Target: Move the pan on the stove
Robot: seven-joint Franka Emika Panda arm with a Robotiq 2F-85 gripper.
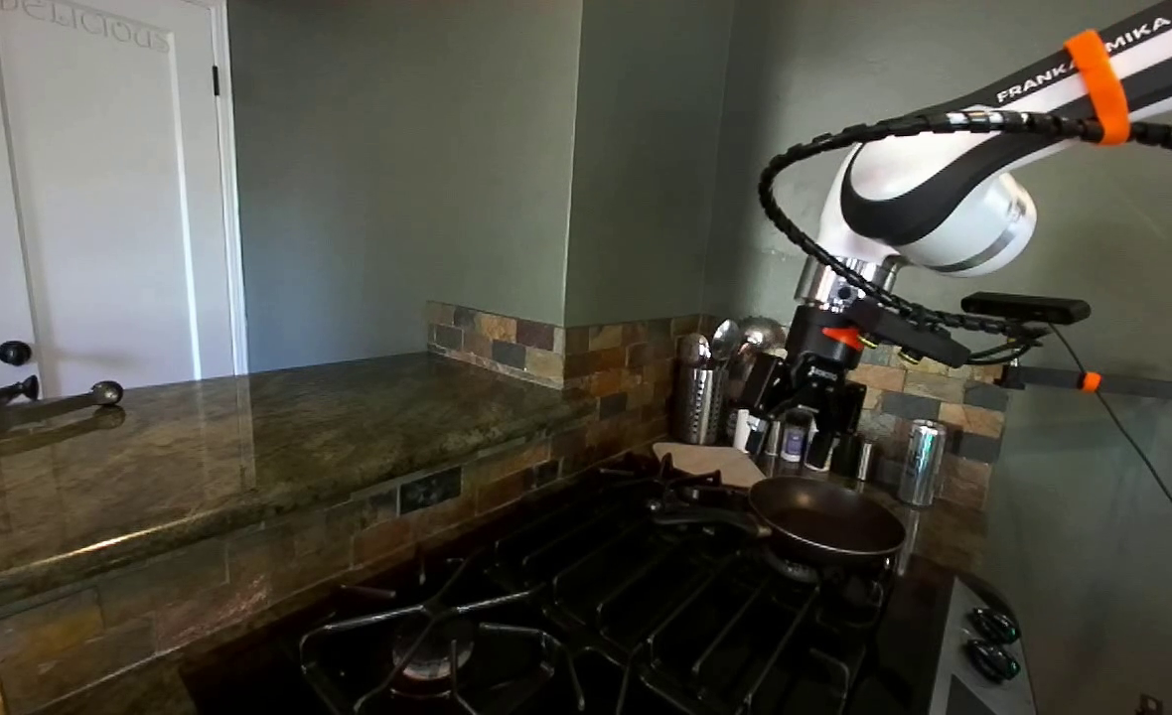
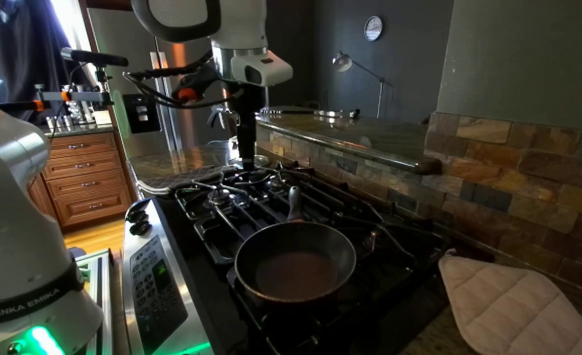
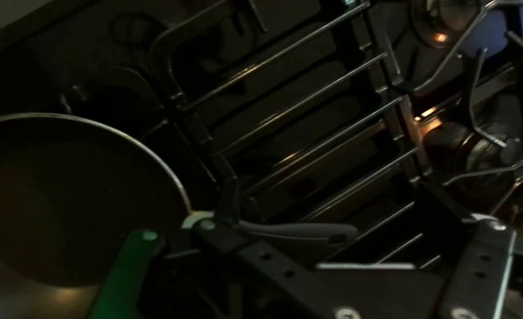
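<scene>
The dark pan (image 1: pixel 824 521) sits on the grates of the black stove (image 1: pixel 680 616). In an exterior view, the pan (image 2: pixel 296 268) is on the near part of the stove (image 2: pixel 251 212), with its grey handle (image 2: pixel 295 203) pointing away from that camera. My gripper (image 1: pixel 791 445) is open and empty, pointing down above the stove. In an exterior view the gripper (image 2: pixel 247 165) is seen edge-on. In the wrist view, the pan (image 3: pixel 66 190) is at left and its handle (image 3: pixel 297 231) lies below, in the gap between the wide-apart fingers (image 3: pixel 332 190). The handle's root is partly hidden by a finger.
A pale quilted mitt (image 2: pixel 518 301) lies beside the stove. Steel canisters (image 1: pixel 922 462) and a utensil holder (image 1: pixel 702 402) stand behind it in an exterior view. A raised stone counter (image 1: pixel 348 427) with a tiled wall runs along one side. Control knobs (image 1: pixel 993 641) line the front.
</scene>
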